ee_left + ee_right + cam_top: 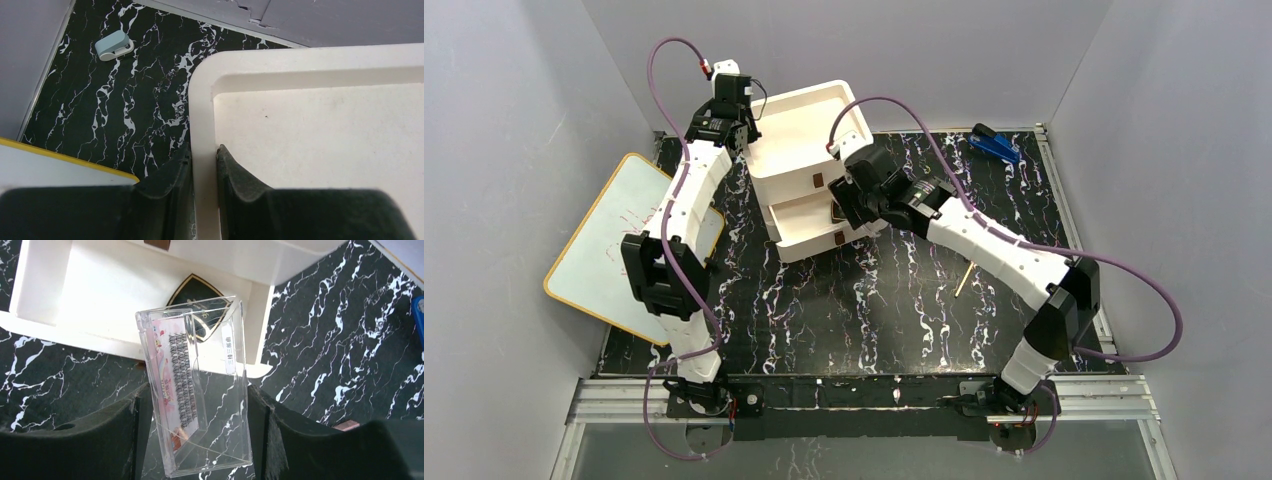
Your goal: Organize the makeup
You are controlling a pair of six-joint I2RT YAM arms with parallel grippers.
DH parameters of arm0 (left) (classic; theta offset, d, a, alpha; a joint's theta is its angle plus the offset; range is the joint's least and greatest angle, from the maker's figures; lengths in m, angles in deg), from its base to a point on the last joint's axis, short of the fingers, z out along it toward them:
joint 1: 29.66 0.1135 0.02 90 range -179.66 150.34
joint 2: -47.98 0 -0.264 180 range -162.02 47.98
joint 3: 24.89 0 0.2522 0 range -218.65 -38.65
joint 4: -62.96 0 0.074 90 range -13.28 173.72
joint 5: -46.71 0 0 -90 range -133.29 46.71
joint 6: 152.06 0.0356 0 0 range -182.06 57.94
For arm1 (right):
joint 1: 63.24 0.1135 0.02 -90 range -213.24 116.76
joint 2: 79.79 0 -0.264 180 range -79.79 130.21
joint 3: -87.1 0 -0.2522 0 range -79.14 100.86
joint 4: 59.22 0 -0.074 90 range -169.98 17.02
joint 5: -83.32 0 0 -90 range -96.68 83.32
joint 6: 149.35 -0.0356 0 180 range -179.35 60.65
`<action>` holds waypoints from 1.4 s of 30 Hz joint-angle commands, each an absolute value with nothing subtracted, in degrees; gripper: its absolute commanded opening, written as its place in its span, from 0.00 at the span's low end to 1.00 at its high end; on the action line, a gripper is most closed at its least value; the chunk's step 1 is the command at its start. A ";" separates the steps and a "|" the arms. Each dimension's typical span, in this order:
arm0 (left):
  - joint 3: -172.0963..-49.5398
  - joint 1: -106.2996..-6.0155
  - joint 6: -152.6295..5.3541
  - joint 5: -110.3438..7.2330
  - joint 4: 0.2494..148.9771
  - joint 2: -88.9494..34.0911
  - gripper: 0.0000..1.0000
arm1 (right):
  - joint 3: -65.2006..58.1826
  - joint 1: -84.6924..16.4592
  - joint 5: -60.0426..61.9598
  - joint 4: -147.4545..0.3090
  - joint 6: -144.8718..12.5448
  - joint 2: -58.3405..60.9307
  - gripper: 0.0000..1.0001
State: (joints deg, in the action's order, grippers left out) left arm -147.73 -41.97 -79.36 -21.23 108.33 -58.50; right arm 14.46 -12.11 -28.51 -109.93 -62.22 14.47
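1. My left gripper (202, 156) is closed on the rim of the white organizer (202, 100). One of its fingers (240, 180) is inside the top tray and the other is outside the wall, at the organizer's far left corner.
2. My right gripper (197, 402) is clamped on a clear case (200, 355), with one pad on each long side. Inside the case I see a pink card with rows of dark lashes.
3. The case is held tilted at the front of the open lower drawer (100, 290). In the right wrist view its far end overlaps the drawer's front wall and its near end is over the table (874, 310).
4. A black compact (197, 287) with a gold edge lies in this drawer, against its right wall. The case hides part of it.
5. A thin stick (964, 278) lies on the table, just beside the right forearm and well apart from the organizer.
6. A blue stapler-like object (994, 145) lies at the far right corner of the table.
7. A white board with a yellow edge (614, 240) lies at the left side, partly under the left arm.
8. A small pale blue-grey object (114, 46) lies near the far left edge; I cannot tell what it is.
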 commanded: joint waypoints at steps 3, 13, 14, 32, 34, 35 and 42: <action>-142.31 -42.05 -75.91 -28.13 121.80 -61.10 0.00 | 21.81 -11.89 -27.71 -107.78 -59.44 18.22 0.44; -142.05 -42.13 -75.65 -31.12 121.36 -60.50 0.00 | 24.13 -11.76 -26.59 -105.50 -55.76 22.11 0.44; -142.08 -42.18 -75.37 -31.69 121.34 -60.48 0.00 | 23.97 -11.78 -26.05 -105.12 -55.67 22.46 0.44; -143.85 -42.75 -71.46 -39.40 124.25 -59.95 0.00 | 20.43 -11.74 -10.40 -100.56 -53.79 28.97 0.43; -143.80 -42.79 -71.46 -39.49 124.43 -59.82 0.00 | 20.56 -11.79 -8.86 -100.99 -53.68 30.43 0.43; -143.73 -42.77 -71.46 -39.51 124.44 -59.75 0.00 | 20.53 -11.76 -8.36 -101.15 -53.62 31.12 0.43; -143.70 -42.87 -71.37 -40.04 125.00 -59.36 0.00 | 26.21 -13.27 -1.49 -103.26 -51.49 38.95 0.42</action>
